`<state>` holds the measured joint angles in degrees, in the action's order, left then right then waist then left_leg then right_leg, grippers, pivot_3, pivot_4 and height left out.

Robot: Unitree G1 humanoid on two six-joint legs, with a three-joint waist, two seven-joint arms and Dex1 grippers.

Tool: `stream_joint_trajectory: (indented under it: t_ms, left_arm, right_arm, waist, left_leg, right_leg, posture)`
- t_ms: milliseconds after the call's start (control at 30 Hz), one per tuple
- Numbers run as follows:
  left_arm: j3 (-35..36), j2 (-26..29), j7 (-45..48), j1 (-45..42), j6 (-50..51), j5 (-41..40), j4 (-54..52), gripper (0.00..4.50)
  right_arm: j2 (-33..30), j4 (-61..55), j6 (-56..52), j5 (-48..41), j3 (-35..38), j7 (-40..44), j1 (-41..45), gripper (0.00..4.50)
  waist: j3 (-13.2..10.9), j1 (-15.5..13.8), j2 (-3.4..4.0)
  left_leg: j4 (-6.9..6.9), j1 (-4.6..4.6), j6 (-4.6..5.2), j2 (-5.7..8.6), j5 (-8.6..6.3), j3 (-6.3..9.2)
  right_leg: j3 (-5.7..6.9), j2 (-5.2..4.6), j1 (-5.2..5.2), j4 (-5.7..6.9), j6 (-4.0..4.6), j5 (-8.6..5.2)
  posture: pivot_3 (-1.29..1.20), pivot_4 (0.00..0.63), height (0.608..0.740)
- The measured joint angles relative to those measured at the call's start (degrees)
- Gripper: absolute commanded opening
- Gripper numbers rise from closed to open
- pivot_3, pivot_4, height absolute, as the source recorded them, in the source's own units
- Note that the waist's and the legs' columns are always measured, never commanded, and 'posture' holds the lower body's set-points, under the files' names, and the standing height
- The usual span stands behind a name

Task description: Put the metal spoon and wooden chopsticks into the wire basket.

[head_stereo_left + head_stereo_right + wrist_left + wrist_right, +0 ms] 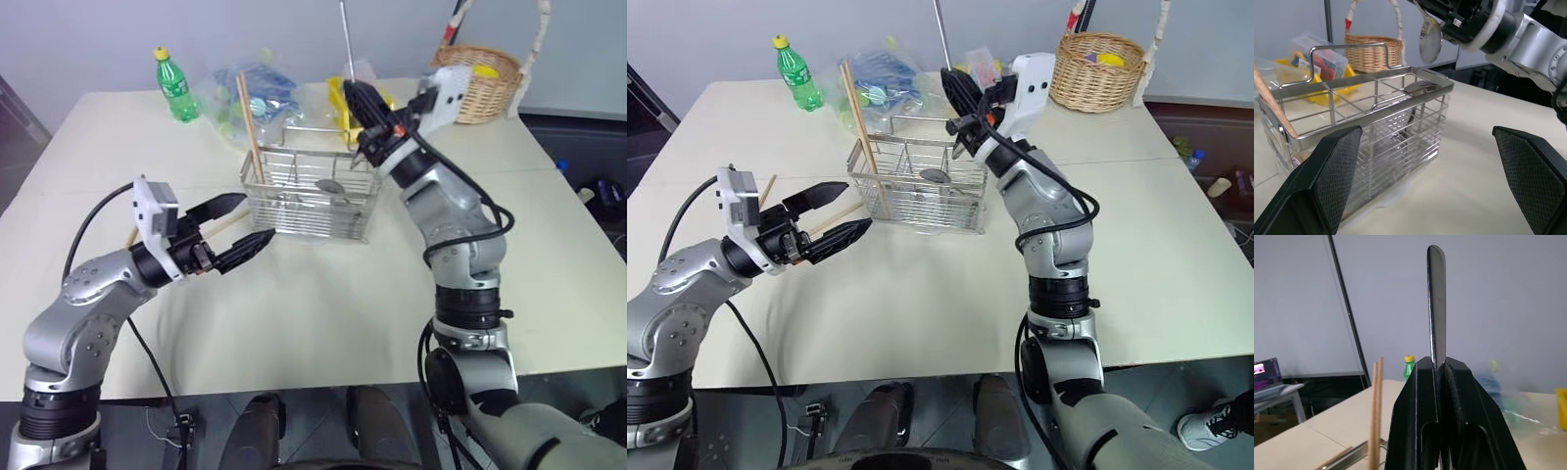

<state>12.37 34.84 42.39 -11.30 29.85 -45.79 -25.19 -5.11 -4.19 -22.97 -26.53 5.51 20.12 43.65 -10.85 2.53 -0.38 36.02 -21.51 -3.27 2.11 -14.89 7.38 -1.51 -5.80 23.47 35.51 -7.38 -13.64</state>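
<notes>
The right tool [1439,364] is pressed together on the metal spoon [1430,36], pinching it partway along the handle so the handle end stands up above the fingers and the bowl hangs down over the far end of the wire basket [309,211]. It hovers near the rim, not yet inside. The main risk is a bad drop. The grip is narrow on a smooth, shiny handle, so the spoon could pivot or slide between the pads before it is lined up. If let go from this height, the bowl may strike the rim or a divider wire and tip out onto the bench [323,313]. That end compartment also seems to hold another spoon-like bowl already, which could deflect the new one. Lowering too far to one side could knock the light basket, shift it, and upset the wooden chopsticks [250,122] leaning upright in its opposite end compartment; they stand taller than the walls and would topple easily. The left tool [257,217] is spread wide and empty, just beside the basket's near corner, with a loose chopstick [838,217] lying on the bench behind it. If both arms work at once they crowd the same small space, and a sweep by the left fingers could push the basket while the spoon is coming down, or roll the loose stick out of reach.
</notes>
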Motion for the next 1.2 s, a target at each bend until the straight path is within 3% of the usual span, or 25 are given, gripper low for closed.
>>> stream_joint_trajectory:
  t_ms: [667,800,967,1000,1200]
  left_arm:
    - [0.2,-0.1,-1.9,2.2,-0.1,0.1,-2.2,4.50]
    - [0.2,-0.1,-2.5,2.2,-0.1,0.1,-2.2,4.50]
    - [0.2,-0.4,-2.7,2.2,-0.2,0.1,-2.2,4.50]
    - [0.2,-0.6,-2.7,2.2,-0.2,0.1,-2.2,4.50]
    - [0.2,-0.7,-2.7,2.2,-0.2,0.1,-2.2,4.50]
  right_arm:
    - [0.4,13.8,16.4,5.6,-2.1,5.1,-1.2,0.05]
    - [0.4,13.9,17.3,5.6,-2.1,5.7,-1.2,1.57]
    - [0.1,14.0,17.6,5.6,-1.8,5.5,-1.2,4.23]
    - [0.0,14.0,17.7,5.7,-1.8,5.5,-1.2,4.41]
    - [-0.8,13.9,17.6,6.7,-1.8,4.8,-1.2,4.41]
  waist:
    - [0.0,0.0,0.01]
    - [0.0,0.0,0.01]
    - [0.0,0.0,0.01]
    - [0.0,0.0,0.01]
    - [0.0,0.0,0.01]
  left_leg:
    - [-0.02,0.00,-0.01,0.00,0.00,0.00]
    - [-0.02,0.00,-0.01,0.00,0.00,0.00]
    - [-0.02,0.00,-0.01,0.00,0.00,0.00]
    - [-0.02,0.00,-0.01,0.00,0.00,0.00]
    - [-0.02,0.00,-0.01,0.00,0.00,0.00]
  right_leg:
    - [0.00,0.01,0.02,0.00,0.01,0.00]
    - [0.00,0.01,0.01,0.00,0.01,0.00]
    - [0.00,0.01,0.01,0.00,0.01,0.00]
    - [0.00,0.01,0.01,-0.01,0.01,0.00]
    - [0.00,0.01,0.01,-0.01,0.01,0.00]
  posture:
    - [0.00,0.150,0.740]
    - [0.00,0.150,0.740]
    - [0.00,0.150,0.740]
    - [0.00,0.150,0.740]
    - [0.00,0.150,0.740]
